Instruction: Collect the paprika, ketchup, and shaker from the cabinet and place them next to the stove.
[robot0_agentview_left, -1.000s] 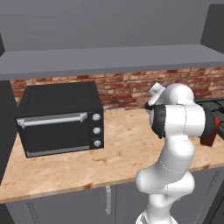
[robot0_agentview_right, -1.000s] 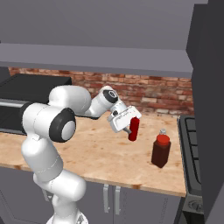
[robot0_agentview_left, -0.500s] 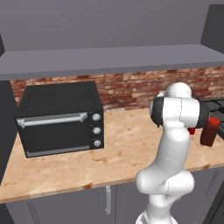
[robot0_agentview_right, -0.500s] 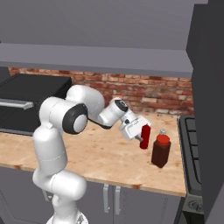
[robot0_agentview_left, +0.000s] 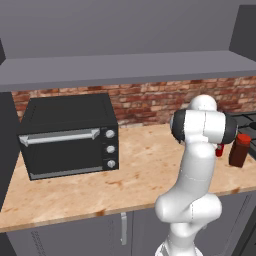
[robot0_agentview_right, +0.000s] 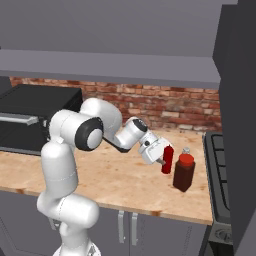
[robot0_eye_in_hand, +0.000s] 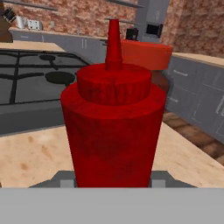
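Ketchup (robot0_agentview_right: 167, 159) in closed hand (robot0_agentview_right: 161, 161), just beside paprika (robot0_agentview_right: 184, 172), nr stove (robot0_agentview_right: 216, 165).

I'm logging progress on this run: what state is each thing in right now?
gripper: shut on the ketchup.
ketchup: upright, held beside the paprika, nozzle capped.
paprika: standing upright on the counter next to the stove, red cap on.
stove: burners unlit, nothing on the grates.
toaster oven: door closed.
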